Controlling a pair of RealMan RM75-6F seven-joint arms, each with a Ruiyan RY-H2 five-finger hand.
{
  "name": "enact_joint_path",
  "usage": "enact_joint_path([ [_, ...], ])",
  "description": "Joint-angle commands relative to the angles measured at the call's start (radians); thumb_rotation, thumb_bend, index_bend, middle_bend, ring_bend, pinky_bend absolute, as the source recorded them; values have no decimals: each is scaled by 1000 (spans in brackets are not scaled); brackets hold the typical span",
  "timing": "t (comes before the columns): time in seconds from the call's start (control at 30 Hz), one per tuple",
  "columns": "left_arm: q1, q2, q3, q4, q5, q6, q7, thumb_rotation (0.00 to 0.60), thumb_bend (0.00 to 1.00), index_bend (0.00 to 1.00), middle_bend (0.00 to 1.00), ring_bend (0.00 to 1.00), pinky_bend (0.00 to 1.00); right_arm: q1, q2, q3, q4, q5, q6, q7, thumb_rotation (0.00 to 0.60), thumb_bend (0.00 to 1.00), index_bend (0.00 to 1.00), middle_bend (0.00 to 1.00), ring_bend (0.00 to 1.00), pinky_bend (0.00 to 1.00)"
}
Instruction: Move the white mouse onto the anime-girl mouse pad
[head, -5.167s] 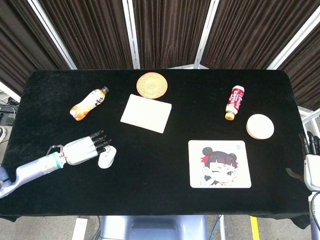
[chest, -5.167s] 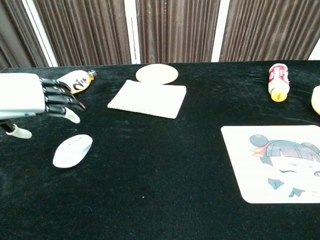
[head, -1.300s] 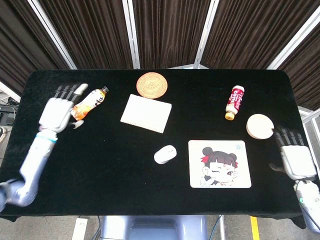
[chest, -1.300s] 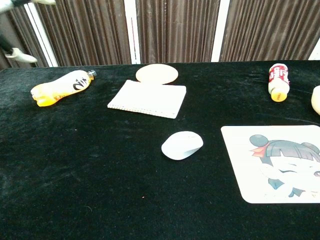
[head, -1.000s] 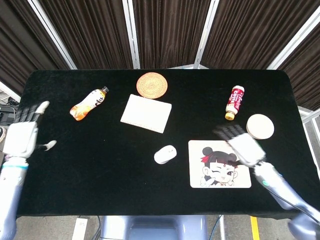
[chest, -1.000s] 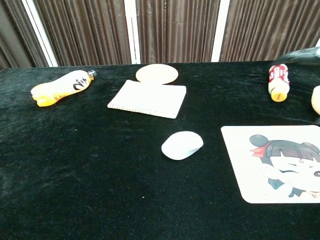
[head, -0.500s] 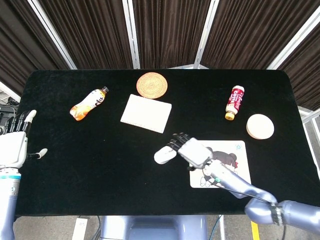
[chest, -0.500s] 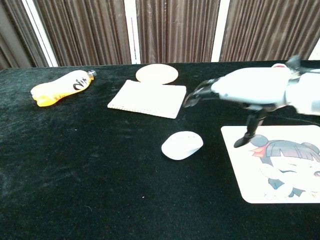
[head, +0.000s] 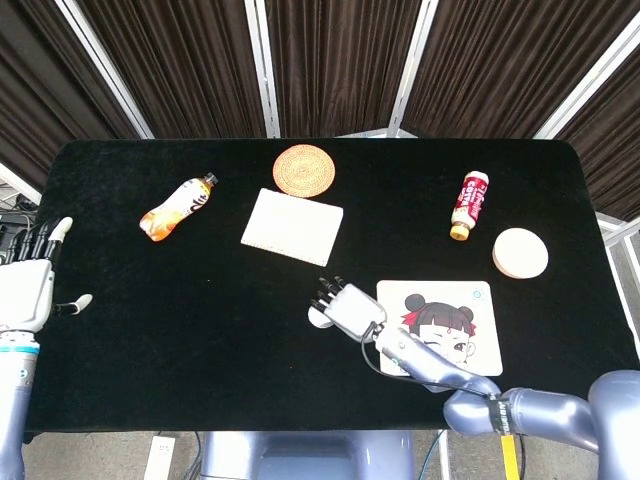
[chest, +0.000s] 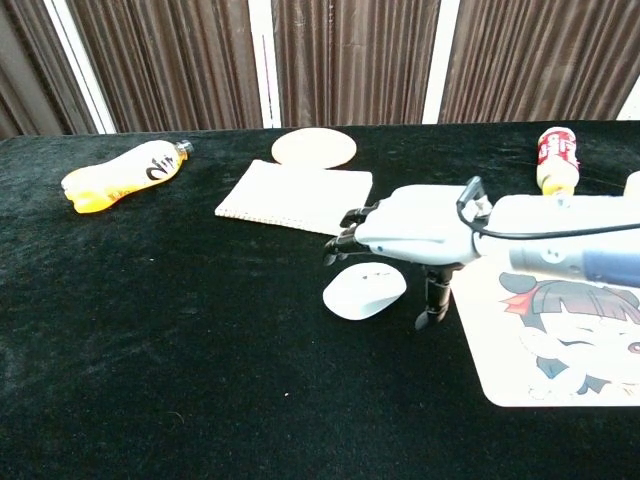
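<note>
Careful: your right hand (chest: 415, 232) hovers with fingers apart just above the white mouse (chest: 364, 290), left of the anime-girl mouse pad (chest: 560, 330) at lower right, and a glancing touch could skid it away across the cloth.

Mouse (head: 319, 317) just left of mouse pad (head: 470, 305)

White mouse (chest: 362, 290), black table (head: 200, 330), orange bottle (head: 176, 208) (white label), cartoon-faced mouse pad (head: 470, 300)
</note>
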Motion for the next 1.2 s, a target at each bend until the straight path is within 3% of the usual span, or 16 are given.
enact_joint_path([
  [0.03, 2, 2, -2, 5, 1, -7, -5, 600, 0, 0, 0, 0, 0, 14, -25, -6, 20, 32, 13, -30, 600, 0, 140, 179, 22, 186],
  [0.2, 4, 2, -6, 16, 2, -25, -15, 600, 0, 0, 0, 0, 0, 33, -62, -13, 53, 74, 21, -73, 600, 0, 141, 190, 28, 204],
  [0.4, 10, 7, -13, 30, 0, -46, -37, 600, 0, 0, 0, 0, 0, 55, -116, -28, 111, 118, 29, -101, 600, 44, 196, 274, 106, 308],
  [0.63, 15, 12, -22, 36, 0, -58, -51, 600, 0, 0, 0, 0, 0, 63, -131, -41, 134, 63, 37, -38, 600, 289, 400, 475, 300, 489],
  [0.77, 16, 13, -27, 42, -1, -68, -58, 600, 0, 0, 0, 0, 0, 67, -110, -57, 120, -56, 64, 53, 600, 390, 428, 498, 324, 508],
  [0.97, 15, 10, -32, 56, -13, -87, -58, 600, 0, 0, 0, 0, 0, 91, 56, -112, 38, -295, 114, 212, 600, 472, 429, 499, 327, 508],
  [1.07, 15, 4, -34, 60, -15, -88, -47, 600, 0, 0, 0, 0, 0, 112, 148, -158, 25, -422, 142, 295, 600, 519, 431, 502, 330, 508],
  [1.2, 12, -12, -36, 64, -20, -83, -17, 600, 0, 0, 0, 0, 0, 181, 252, -274, 110, -696, 228, 420, 600, 599, 432, 503, 331, 508],
])
